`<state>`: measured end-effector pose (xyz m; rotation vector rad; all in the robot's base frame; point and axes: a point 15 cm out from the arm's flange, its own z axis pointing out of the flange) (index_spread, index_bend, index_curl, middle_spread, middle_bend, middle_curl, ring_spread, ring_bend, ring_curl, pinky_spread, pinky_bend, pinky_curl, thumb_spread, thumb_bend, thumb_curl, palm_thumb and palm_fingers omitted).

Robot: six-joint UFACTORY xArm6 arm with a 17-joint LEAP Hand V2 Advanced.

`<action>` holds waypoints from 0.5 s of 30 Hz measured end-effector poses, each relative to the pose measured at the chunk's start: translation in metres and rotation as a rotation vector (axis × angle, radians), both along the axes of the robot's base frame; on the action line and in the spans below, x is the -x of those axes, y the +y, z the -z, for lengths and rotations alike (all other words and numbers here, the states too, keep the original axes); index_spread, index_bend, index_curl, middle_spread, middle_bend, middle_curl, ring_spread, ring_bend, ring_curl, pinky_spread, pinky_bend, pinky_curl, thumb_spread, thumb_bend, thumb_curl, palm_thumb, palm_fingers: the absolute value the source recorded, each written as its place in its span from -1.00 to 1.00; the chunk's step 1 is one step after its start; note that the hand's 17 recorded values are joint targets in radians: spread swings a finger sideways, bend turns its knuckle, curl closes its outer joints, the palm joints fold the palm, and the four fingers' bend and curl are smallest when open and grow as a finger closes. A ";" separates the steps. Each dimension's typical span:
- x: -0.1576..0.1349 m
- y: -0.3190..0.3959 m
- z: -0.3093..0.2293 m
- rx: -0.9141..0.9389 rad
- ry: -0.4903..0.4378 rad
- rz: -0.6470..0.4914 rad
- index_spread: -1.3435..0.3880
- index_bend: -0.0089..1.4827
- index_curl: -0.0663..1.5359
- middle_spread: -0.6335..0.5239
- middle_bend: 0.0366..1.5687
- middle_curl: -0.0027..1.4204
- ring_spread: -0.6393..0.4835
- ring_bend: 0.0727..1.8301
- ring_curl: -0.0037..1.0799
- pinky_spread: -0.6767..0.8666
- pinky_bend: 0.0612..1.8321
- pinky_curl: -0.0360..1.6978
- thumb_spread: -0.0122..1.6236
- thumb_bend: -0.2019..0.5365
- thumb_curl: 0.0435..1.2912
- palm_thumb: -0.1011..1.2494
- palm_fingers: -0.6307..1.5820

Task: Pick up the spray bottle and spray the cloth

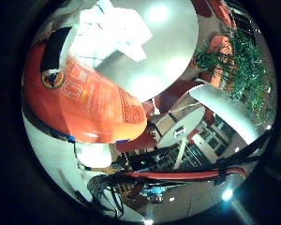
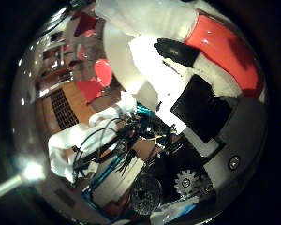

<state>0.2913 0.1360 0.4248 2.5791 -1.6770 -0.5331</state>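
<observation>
Orange spray bottle point(image 1: 91, 105) close vs palm, hand point(image 2: 196, 105) prob. clamped round it

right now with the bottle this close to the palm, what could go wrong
The orange spray bottle fills the little finger side view, pressed near the palm, so a loose hold could let it slip. The white cloth lies beside the hand, not clearly in the nozzle's line, so spray may miss it.

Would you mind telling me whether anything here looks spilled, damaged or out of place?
Nothing stands out. The orange bottle fills the view close against the palm, looks intact, and no spill shows on the white table.
</observation>
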 end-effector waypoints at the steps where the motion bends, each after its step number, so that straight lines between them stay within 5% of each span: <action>1: 0.001 0.014 -0.008 -0.049 -0.015 -0.010 0.33 0.58 -0.06 -0.06 0.74 -0.15 -0.16 0.59 0.11 -0.41 0.09 0.53 0.32 -0.49 0.10 0.67 0.65; 11: -0.008 0.128 -0.072 -0.459 -0.163 -0.049 0.33 0.57 -0.06 -0.06 0.74 -0.15 -0.15 0.59 0.11 -0.41 0.09 0.53 0.29 -0.49 0.11 0.69 0.65; 15: -0.004 0.165 -0.057 -0.559 -0.150 -0.074 0.33 0.57 -0.06 -0.06 0.74 -0.15 -0.15 0.59 0.11 -0.41 0.09 0.53 0.28 -0.49 0.11 0.69 0.65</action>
